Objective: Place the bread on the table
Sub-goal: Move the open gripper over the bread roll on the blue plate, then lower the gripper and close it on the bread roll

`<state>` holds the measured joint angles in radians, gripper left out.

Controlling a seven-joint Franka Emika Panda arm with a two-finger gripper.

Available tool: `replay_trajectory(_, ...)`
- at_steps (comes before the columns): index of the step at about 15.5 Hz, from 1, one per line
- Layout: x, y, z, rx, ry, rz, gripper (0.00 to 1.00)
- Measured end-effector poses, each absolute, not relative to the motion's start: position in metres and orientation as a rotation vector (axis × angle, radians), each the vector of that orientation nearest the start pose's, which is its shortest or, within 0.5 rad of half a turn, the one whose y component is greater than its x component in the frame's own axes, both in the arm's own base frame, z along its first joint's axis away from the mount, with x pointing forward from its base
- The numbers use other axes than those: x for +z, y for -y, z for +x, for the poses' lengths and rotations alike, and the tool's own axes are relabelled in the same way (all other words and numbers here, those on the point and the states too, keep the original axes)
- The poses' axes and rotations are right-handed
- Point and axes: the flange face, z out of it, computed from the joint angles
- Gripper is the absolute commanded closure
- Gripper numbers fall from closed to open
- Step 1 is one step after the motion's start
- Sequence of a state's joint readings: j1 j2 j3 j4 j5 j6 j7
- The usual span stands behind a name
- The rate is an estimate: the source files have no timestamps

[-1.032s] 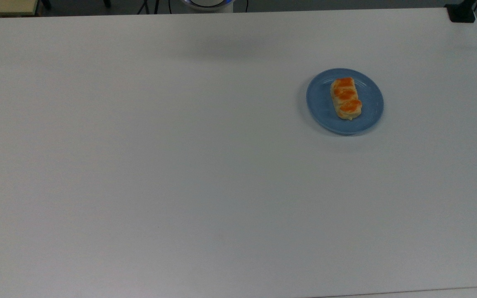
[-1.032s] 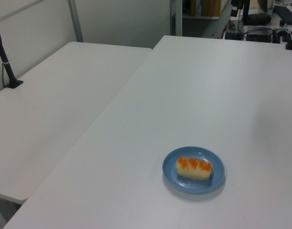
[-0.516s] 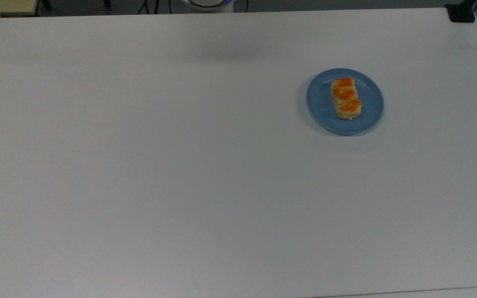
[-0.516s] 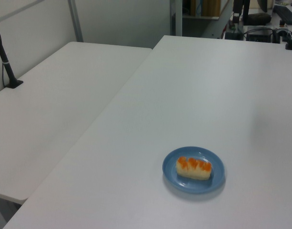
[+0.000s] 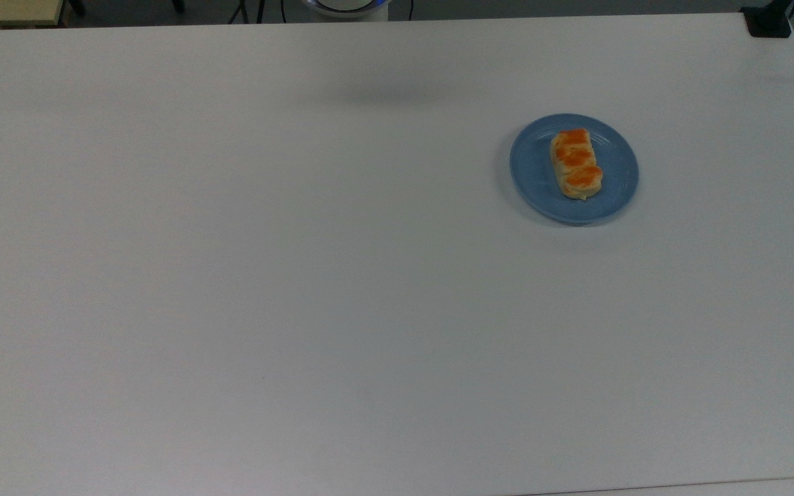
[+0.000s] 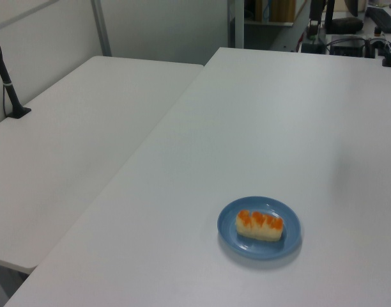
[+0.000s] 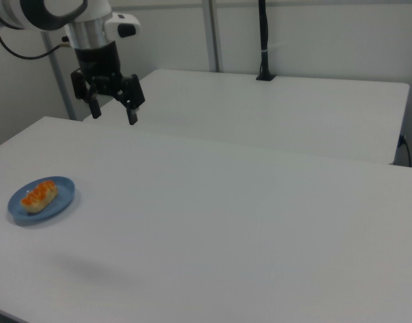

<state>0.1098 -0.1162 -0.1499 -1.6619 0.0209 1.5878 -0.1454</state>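
Bread on blue plate, top view's right, untouched. My end effector high above tabletop, fingers spread, empty, well apart. Reach, grasp, placement all left.

Bread flat on blue plate

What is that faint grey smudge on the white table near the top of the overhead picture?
In the top view, a soft shadow on the table, probably cast by the arm; in the right view the gripper hangs above the table, jaws apart.
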Motion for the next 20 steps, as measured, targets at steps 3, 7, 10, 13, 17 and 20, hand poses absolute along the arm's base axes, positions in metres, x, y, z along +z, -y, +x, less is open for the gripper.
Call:
replay_trajectory(3, 0.621, -0.034, 0.538, -0.033, 0.119, -3.052, 0.00)
replay_trajectory(7, 0.578, -0.128, 0.556, 0.025, 0.068, -3.018, 0.00)
replay_trajectory(10, 0.538, -0.205, 0.564, 0.022, -0.086, -3.025, 0.00)
replay_trajectory(13, 0.486, -0.280, 0.559, 0.049, -0.091, -3.046, 0.00)
replay_trajectory(17, 0.432, -0.348, 0.539, 0.112, 0.022, -3.086, 0.00)
replay_trajectory(20, 0.408, -0.375, 0.529, 0.106, 0.040, -3.121, 0.00)
